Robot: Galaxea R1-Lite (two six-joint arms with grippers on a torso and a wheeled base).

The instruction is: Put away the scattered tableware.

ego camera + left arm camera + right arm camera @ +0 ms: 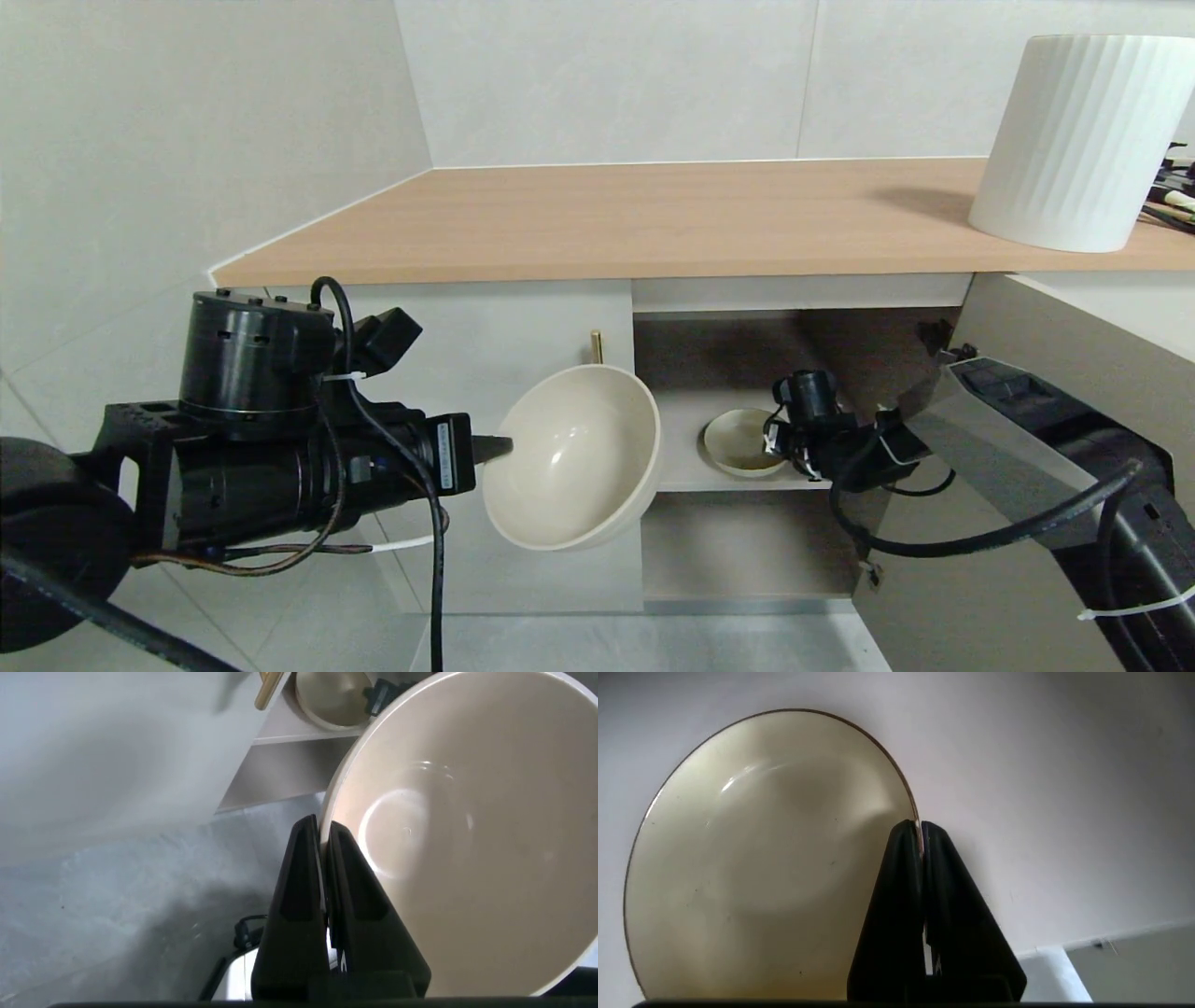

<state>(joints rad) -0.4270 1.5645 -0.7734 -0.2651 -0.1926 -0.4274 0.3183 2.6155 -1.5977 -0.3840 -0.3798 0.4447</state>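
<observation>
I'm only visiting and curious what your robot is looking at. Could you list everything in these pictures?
bowl: one, cream, held by its rim before the closed cabinet door
plate: one, beige, inside the open cabinet, at its shelf
ribbed container: one, white, on the countertop, right
knob: one, brass, on the closed door
countertop: one, wood, above the cabinet
left gripper: black, shut on the bowl's rim
right gripper: black, shut on the plate's rim

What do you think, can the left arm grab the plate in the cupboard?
Probably not: the left fingers are shut on the bowl, and the right fingers hold the plate on the shelf, blocking the way.
</observation>
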